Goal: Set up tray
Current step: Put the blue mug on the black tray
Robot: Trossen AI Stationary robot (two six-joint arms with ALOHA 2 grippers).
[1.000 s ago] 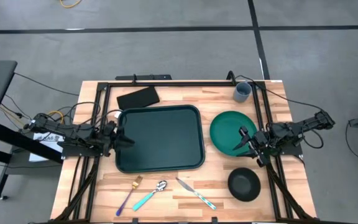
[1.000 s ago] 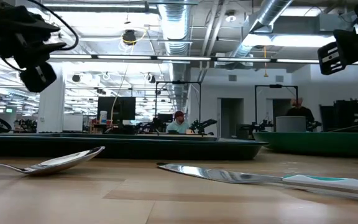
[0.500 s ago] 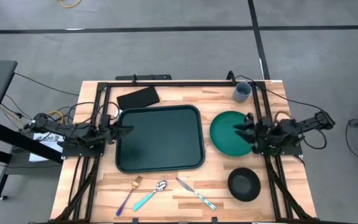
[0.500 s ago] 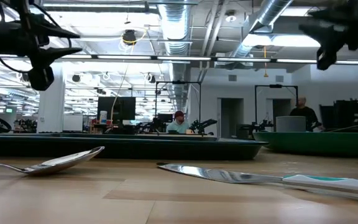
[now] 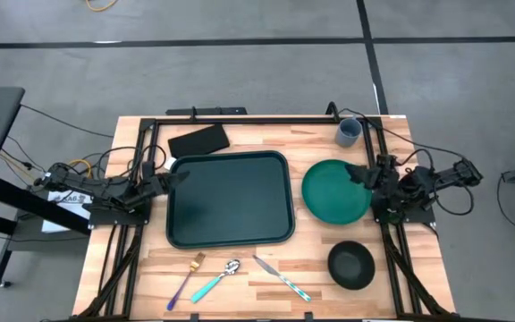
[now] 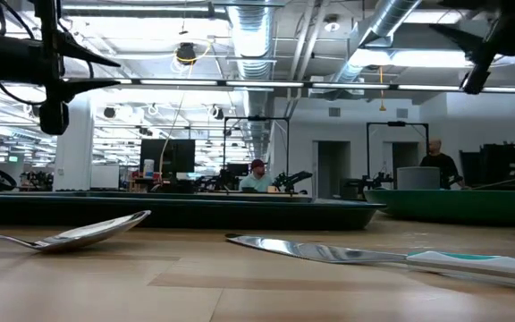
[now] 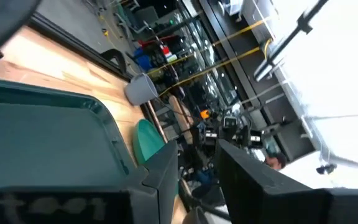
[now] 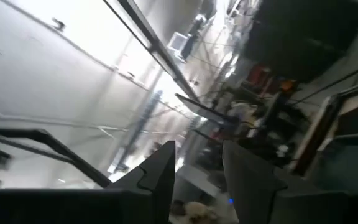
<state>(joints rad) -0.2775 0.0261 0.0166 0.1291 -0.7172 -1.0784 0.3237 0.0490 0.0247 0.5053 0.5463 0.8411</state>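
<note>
Along the near edge of the worktop point(image 5: 150, 259) a fork point(image 5: 186, 277), a spoon point(image 5: 216, 279) and a knife point(image 5: 282, 277) are laid side by side, with a black bowl point(image 5: 350, 265) toward the near right corner. The tray point(image 5: 230, 198) is set flat at the middle of the worktop, nothing on it. A round green plate point(image 5: 333, 191) lies just beside its right rim.

The left gripper point(image 5: 179, 176) is held above the tray's left rim, raised from where it was a second ago, its jaws slightly parted with nothing between them. The right gripper point(image 5: 356, 174) is held over the plate's right edge, likewise swung up and toward the far side, jaws parted and empty.

Toward the far edge, a flat black rectangle point(image 5: 198, 140) and a grey cup point(image 5: 348, 131) are seen.
</note>
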